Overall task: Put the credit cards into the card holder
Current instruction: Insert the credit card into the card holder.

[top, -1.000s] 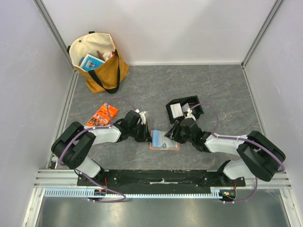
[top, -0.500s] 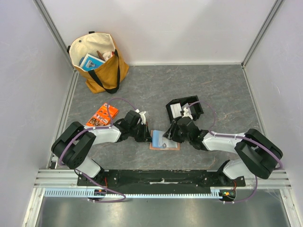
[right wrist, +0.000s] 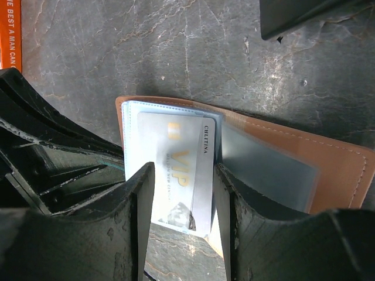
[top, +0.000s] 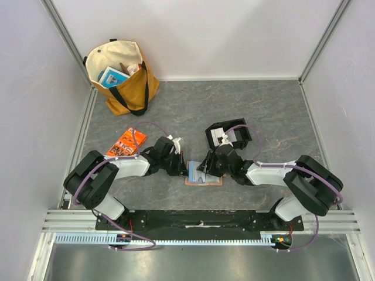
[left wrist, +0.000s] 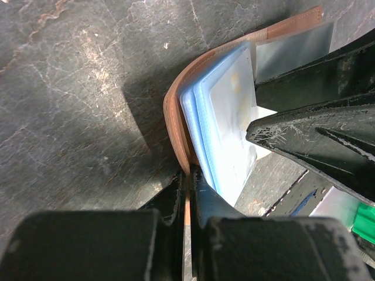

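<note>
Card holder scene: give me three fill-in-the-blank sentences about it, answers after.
The credit card between the right tool's fingers reads ___.
The left tool pinches the card holder's ___ leather edge.
The orange packet lies beside the ___ arm.
Answers: VIP, brown, left.

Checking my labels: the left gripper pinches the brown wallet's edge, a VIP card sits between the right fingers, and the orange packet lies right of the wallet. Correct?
No. The orange packet lies left of the card holder, as the top external view shows. The rest holds: the left gripper pinches its edge, and the VIP card sits between the fingers of the right gripper.
</note>
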{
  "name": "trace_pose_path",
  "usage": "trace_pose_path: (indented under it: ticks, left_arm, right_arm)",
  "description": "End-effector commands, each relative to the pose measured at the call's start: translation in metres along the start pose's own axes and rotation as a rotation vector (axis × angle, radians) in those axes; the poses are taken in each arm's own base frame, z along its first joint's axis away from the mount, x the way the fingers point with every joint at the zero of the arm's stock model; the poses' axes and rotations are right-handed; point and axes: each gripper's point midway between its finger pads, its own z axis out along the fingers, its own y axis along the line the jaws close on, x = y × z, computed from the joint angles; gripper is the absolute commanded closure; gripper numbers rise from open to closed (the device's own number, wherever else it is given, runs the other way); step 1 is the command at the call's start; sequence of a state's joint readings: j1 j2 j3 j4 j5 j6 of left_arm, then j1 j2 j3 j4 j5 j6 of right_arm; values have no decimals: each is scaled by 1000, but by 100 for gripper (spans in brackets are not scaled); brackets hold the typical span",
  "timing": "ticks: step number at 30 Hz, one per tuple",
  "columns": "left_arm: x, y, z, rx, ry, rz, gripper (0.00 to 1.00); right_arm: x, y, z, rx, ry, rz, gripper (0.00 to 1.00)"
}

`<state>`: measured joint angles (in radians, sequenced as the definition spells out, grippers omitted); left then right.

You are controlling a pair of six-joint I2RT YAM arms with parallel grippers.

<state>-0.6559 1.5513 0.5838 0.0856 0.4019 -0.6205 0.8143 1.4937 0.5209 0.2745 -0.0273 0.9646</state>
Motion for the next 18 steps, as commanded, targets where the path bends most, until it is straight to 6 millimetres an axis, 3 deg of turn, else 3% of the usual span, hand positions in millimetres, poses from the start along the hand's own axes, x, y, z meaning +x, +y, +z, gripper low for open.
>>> trace_pose_path:
  ticks: [1,8,14,16,18]
  left_arm:
    - [44,46,1,-171,117,-19,98]
    - [42,46,1,-176,114,-22,98]
    - [44,48,-1,-185,115,-20,98]
    - [43,47,-1,-180,112,-18,98]
    - [44,47,-1,-178,112,-17,98]
  right_arm:
    - [4,21,2,-68,29,-14,48]
    - [5,26,-2,-108,26,-4,48]
    - [2,4,-3,11,0,-17,47]
    - [3,5,-1,3,8,-16,47]
    - [6,21,0,-73,32,-3,49]
